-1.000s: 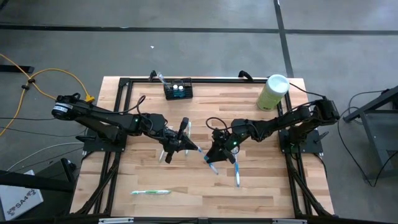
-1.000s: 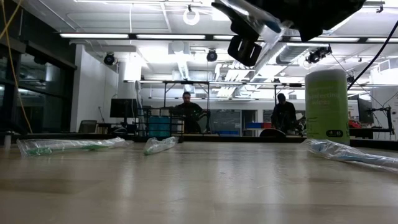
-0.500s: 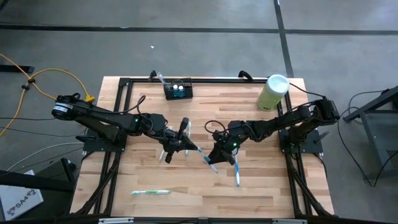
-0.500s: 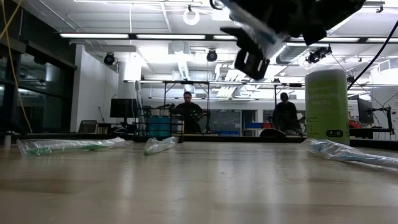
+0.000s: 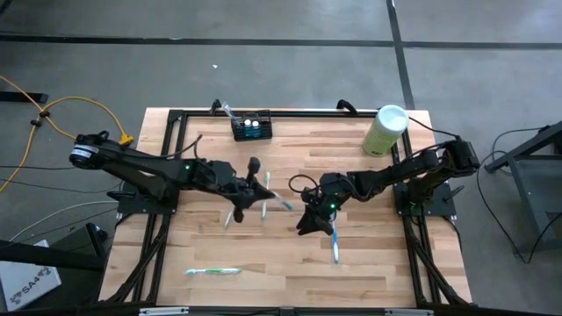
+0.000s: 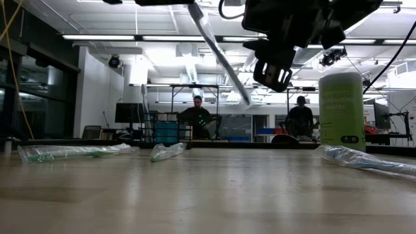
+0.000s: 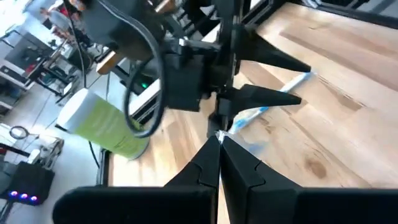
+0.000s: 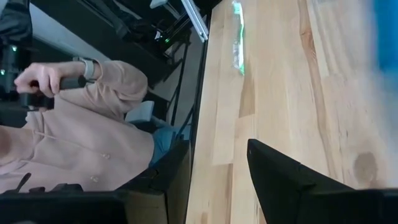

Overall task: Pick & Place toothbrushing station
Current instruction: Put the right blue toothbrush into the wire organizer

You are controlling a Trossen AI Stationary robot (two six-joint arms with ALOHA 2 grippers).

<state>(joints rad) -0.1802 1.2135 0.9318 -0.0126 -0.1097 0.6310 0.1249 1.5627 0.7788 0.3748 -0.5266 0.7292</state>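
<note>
In the high view, a wrapped green brush [image 5: 212, 271] is seen lying at the lower left of the table [image 5: 378, 263], untouched. Left of centre, the left gripper [image 5: 255, 190] is held above the wood with its fingers pressed together on a wrapped blue brush [image 5: 279, 201]; in the low view that brush [image 6: 219, 53] is seen slanting down from the top of the frame, well clear of the tabletop. At the upper middle of the high view, the station [image 5: 251, 127] is found at the far edge, well apart from both grippers, with one brush already standing at its left end. Right of centre, the right gripper [image 5: 309, 221] is seen with its fingers spread and nothing between them, near the blue brush's tip. A second blue brush [image 5: 335, 244] lies just below it, and a green canister [image 5: 385, 130] stands at the upper right.

The step in hand is judged to be a handover, with the brush now carried by the left arm alone. Next, the brush must be carried up-frame to the station, stood upright and lowered into a free slot.
</note>
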